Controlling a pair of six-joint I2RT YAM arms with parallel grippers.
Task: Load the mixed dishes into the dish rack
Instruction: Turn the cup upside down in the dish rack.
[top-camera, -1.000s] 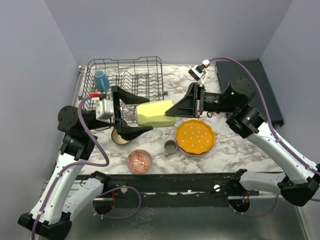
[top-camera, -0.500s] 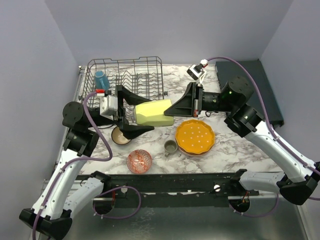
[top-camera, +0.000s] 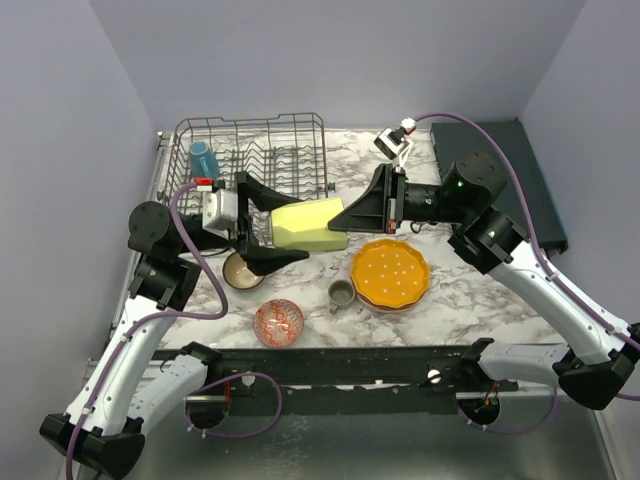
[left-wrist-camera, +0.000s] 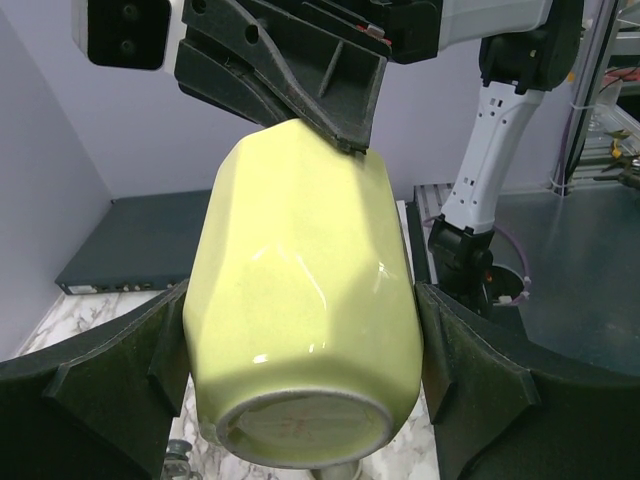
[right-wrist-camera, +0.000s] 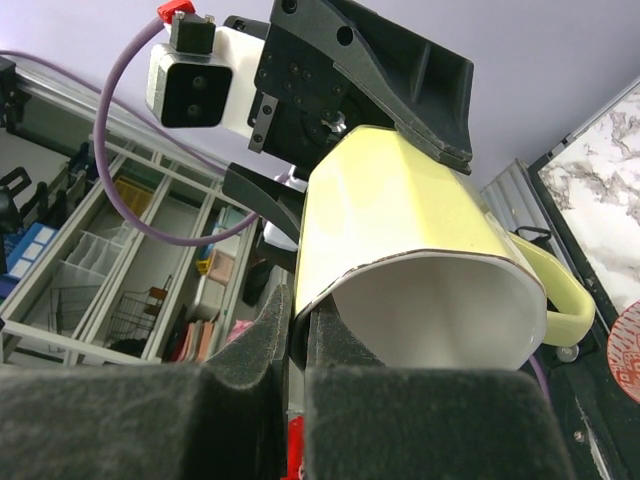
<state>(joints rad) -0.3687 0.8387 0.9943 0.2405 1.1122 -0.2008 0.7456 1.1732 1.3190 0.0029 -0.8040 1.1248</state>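
The right gripper (top-camera: 340, 226) is pinching the rim of the yellow-green mug (top-camera: 308, 226), one finger inside the mouth and one outside. It is holding the mug on its side in the air above the marble table (top-camera: 470, 295), just in front of the dish rack (top-camera: 250, 121). The left gripper (top-camera: 288, 232) is facing it, jaws spread wide and straddling the mug's base; whether its pads are touching the sides is unclear. A blue mug (top-camera: 203, 160) is sitting in the rack's left corner.

Left gripper (top-camera: 300, 228) is covering the brown bowl's (top-camera: 236, 274) 1 o'clock rim; orange plate (top-camera: 390, 272) is burying the pink plate (top-camera: 392, 307).
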